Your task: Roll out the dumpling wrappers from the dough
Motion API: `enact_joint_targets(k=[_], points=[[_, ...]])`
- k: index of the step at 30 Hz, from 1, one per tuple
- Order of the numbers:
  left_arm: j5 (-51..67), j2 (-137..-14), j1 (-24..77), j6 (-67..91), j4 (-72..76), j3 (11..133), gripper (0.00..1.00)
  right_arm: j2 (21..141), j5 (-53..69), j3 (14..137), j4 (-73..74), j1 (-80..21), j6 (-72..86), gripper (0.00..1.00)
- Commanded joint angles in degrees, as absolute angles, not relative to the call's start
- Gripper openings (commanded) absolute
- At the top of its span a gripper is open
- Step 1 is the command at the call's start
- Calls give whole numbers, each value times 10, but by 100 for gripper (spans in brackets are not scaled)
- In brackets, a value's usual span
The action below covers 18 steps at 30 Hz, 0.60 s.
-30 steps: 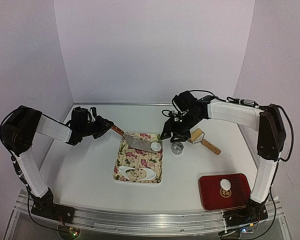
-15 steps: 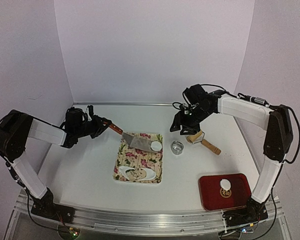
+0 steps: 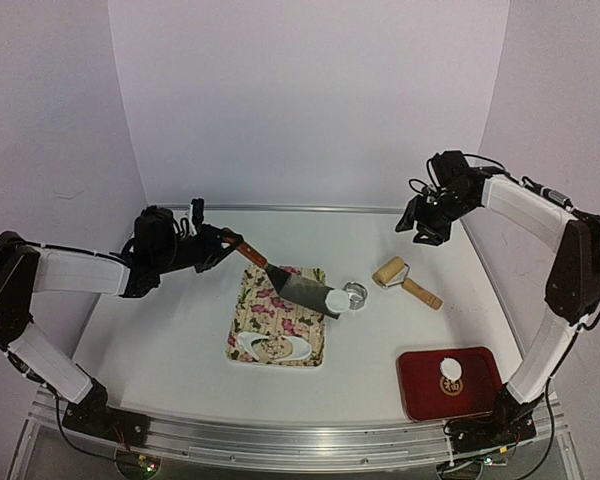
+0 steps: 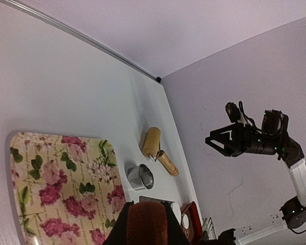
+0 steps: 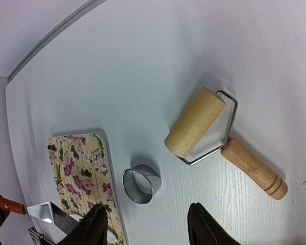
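My left gripper point(image 3: 212, 247) is shut on the red-brown handle of a metal spatula point(image 3: 298, 288). One dumpling wrapper point(image 3: 337, 300), a small white disc, rides on the blade's tip over the right edge of the floral tray point(image 3: 245, 310). A second wrapper point(image 3: 450, 371) lies on the red tray point(image 3: 480, 395). The leftover dough sheet point(image 3: 275, 347), with round holes cut out, lies at the floral tray's near end. In the left wrist view the handle point(image 4: 147, 222) fills the space between the jaws. My right gripper point(image 3: 420, 222) hangs open and empty, high at the back right.
A metal ring cutter point(image 3: 356, 293) stands just right of the spatula tip, also seen below the right wrist point(image 5: 141, 182). A wooden rolling pin point(image 3: 405, 280) lies right of it, with its roller point(image 5: 196, 122) in the right wrist view. White walls close the back and sides.
The left arm has carried the spatula and its wrapper rightward, from over the tray to its right edge by the cutter. The right arm has drawn away up and to the back right.
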State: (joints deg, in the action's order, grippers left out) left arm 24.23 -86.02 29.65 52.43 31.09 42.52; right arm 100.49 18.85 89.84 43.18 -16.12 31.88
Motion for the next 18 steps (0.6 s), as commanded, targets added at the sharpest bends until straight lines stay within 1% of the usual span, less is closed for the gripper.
enact_joint_targets(k=[1,6,9,15,18], points=[[228,-843,344,526,295,487,0,972,178,914,451,-145,311,54],[189,-851,407,507,261,529,0,943,178,899,450,-138,312,54],[144,-863,459,510,258,546,0,925,181,883,450,-137,312,55],[60,-939,573,509,278,595,0,893,190,856,449,-136,303,55],[31,-990,611,497,290,634,0,880,194,846,448,-135,298,55]])
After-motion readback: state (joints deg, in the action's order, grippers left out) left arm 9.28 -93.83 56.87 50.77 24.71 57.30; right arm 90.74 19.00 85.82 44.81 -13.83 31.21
